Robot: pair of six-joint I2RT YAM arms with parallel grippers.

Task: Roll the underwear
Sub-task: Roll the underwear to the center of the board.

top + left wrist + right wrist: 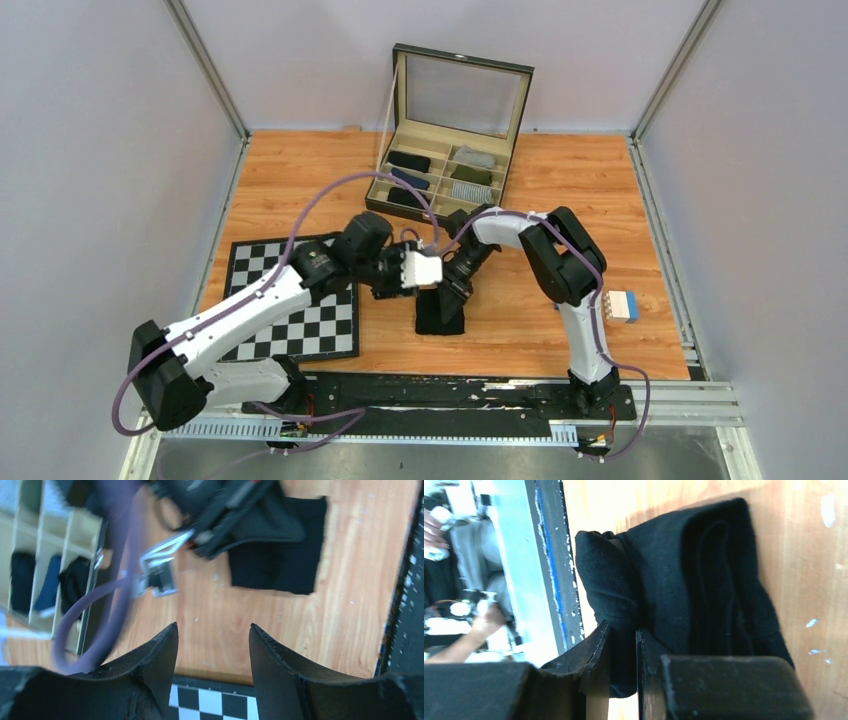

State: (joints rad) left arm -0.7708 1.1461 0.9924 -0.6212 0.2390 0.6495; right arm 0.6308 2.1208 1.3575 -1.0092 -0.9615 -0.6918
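Right wrist view: right tool [622,630] pinches underwear [704,580] edge, left tool [212,626] wide, empty; shallow bite could slip, undoing fold.

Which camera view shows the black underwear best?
The right wrist view: the underwear fills much of the frame, its folds are clear, and the right gripper pinches its edge. The left wrist view shows it farther off, partly covered by that gripper. The top external view shows only a small dark patch.

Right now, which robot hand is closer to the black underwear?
Right. The right gripper has its fingers pinched on the black underwear; the left gripper is open nearby, not touching.
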